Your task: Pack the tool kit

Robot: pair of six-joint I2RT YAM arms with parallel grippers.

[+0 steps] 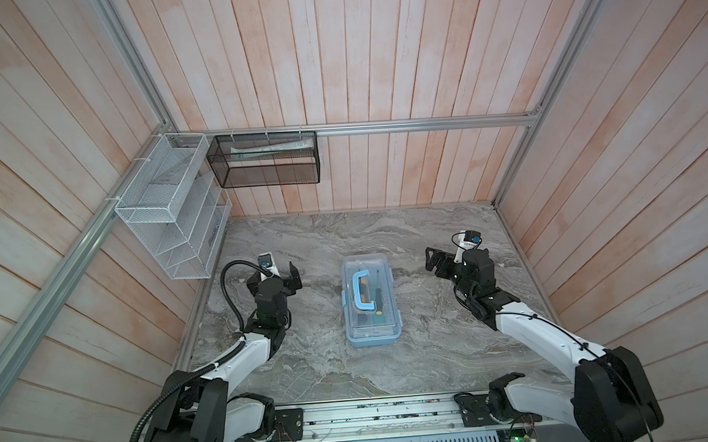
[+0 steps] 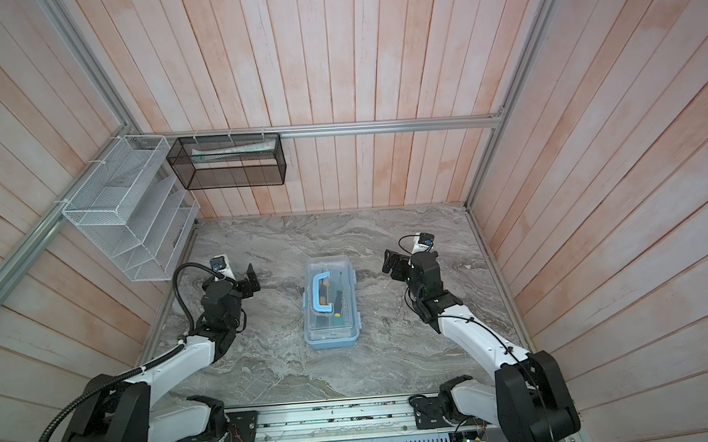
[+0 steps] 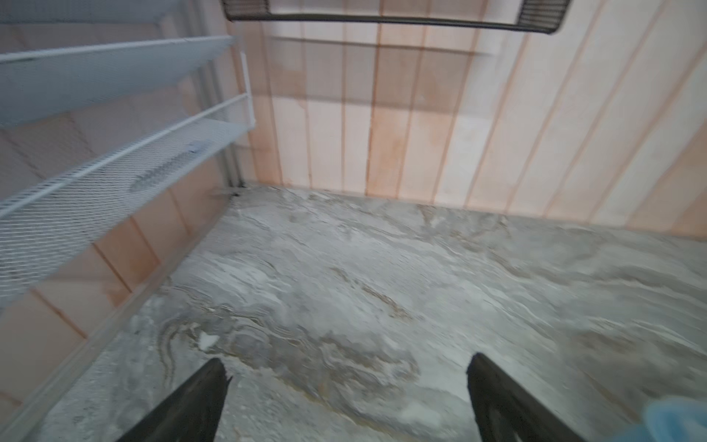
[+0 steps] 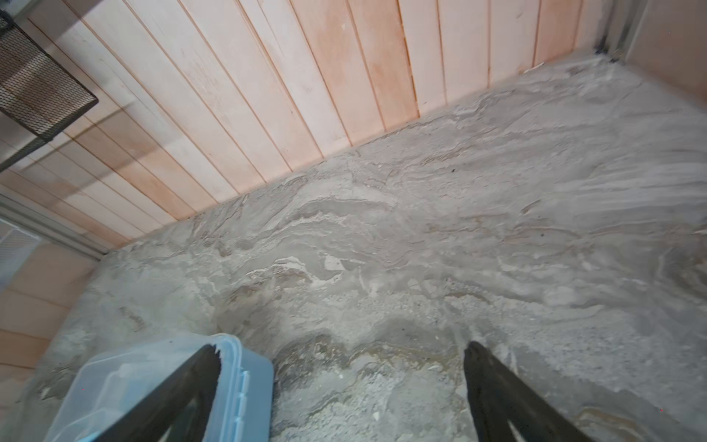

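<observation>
apparently, the packing is shown at a late stage. the tool kit (image 1: 372, 301) is seen in both top views at the middle of the surface (image 1: 434, 363), its long sides running from the front edge toward the back edge, with its lid (image 1: 365, 264) lowered onto the base. tools, among them a screwdriver (image 1: 377, 297) with a dark grip, are seen through the lid, and no loose tool is seen on the surface; the filling is therefore judged done. whether the latch (image 1: 343, 302) on the side facing the left edge is snapped cannot be told, so fastening may be what is left. the left gripper (image 1: 292, 276) is held between the case and the left edge, the right gripper (image 1: 434, 261) between the case and the right edge, each well apart from the case; in the wrist views the jaws of both are spread wide, with nothing between them. the case is formed of smooth light-blue plastic, rectangular with rounded corners, under a clear glossy lid on which a light-blue handle (image 1: 355, 290) is folded flat. the surface is patterned as matte grey marble. a white wire-mesh rack (image 1: 168, 207) and a black mesh basket (image 1: 266, 168) are hung on walls clad in pale planks.
</observation>
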